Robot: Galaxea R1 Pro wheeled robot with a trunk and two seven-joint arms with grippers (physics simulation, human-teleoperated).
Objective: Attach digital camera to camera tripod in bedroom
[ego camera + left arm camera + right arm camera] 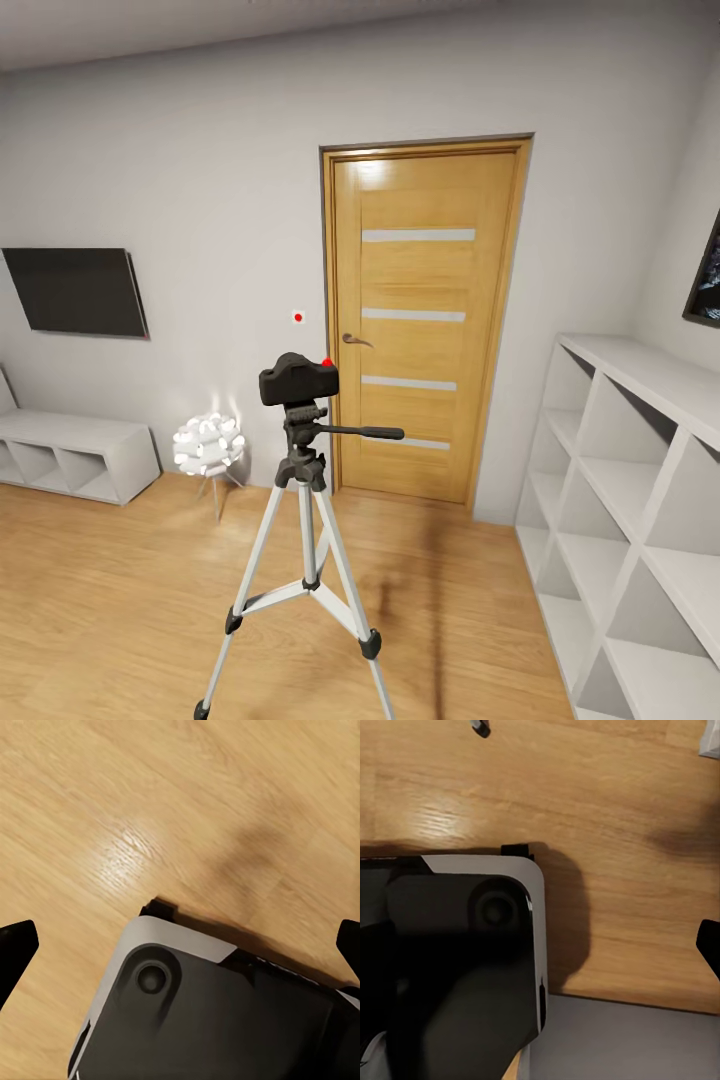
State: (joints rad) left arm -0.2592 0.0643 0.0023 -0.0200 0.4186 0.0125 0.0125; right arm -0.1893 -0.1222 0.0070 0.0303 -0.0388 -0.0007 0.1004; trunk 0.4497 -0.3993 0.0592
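1. Pincer state first: in the left wrist view we see the left pincer (180, 945) with its dark fingertips (16, 945) far apart at the frame's two edges, so wide and empty. Of the right pincer we see one fingertip (709, 945), so we cannot tell its spread.
2. Both wrist views look down on the plank floor (187, 795) and the robot's own base (217, 1020).
3. We find the digital camera (298, 379) already seated on the head of the camera tripod (300, 540), near the oak door (420, 320).
4. We judge the camera rigid, light and smooth-sided; hold its body by the flanks, clear of the hump.
5. We judge the tripod top-heavy on thin legs; steady it at the black head, not the side handle (365, 433).
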